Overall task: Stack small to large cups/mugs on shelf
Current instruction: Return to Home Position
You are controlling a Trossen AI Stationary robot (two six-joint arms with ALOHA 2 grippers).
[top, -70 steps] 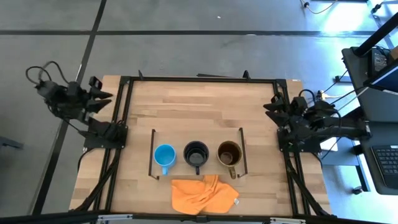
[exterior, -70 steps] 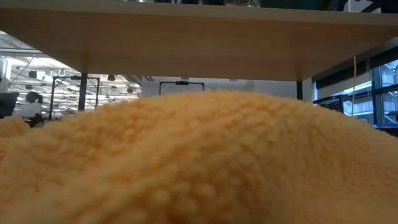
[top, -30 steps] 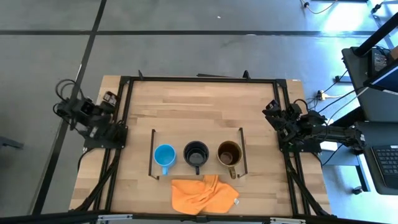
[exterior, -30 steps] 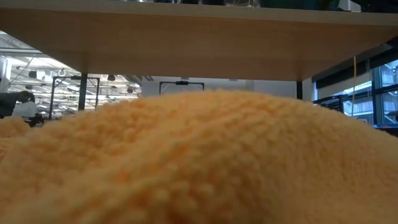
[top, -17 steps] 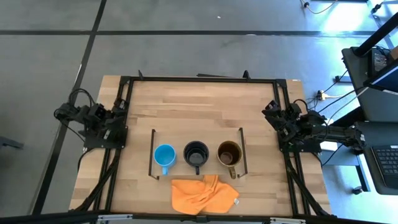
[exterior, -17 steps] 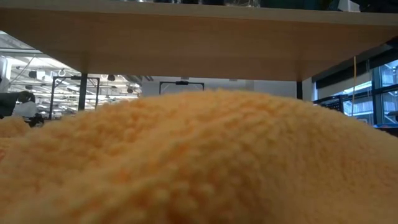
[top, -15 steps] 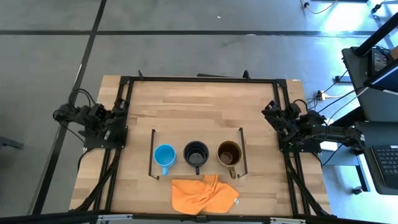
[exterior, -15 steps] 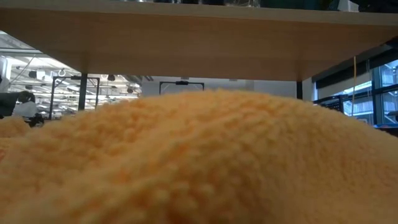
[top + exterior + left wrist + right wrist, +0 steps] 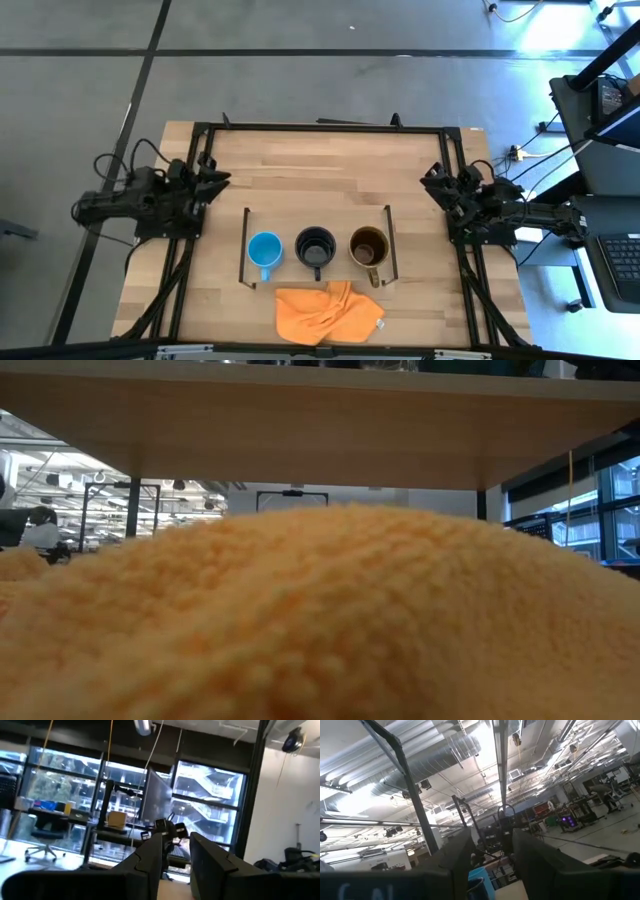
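Three mugs stand in a row on the low wooden shelf (image 9: 290, 268) with black end frames: a light-blue mug (image 9: 265, 249) on the left, a black mug (image 9: 315, 245) in the middle and an olive-brown mug (image 9: 369, 245) on the right. Each rests on its base with its handle toward the near edge. My left gripper (image 9: 222, 178) is open and empty over the table's left edge, pointing toward the right; its wrist view (image 9: 176, 851) shows only the room. My right gripper (image 9: 428, 183) is open and empty at the table's right edge; its wrist view (image 9: 492, 850) shows it too.
An orange cloth (image 9: 328, 311) lies crumpled in front of the shelf near the near edge, and it fills the low view (image 9: 320, 620) under the shelf board (image 9: 320, 430). A black frame (image 9: 320, 127) runs around the tabletop.
My left arm has swung from beside the table's left edge toward the table. Its gripper now reaches over the left edge and points toward the right. The mugs and the cloth have stayed where they were.
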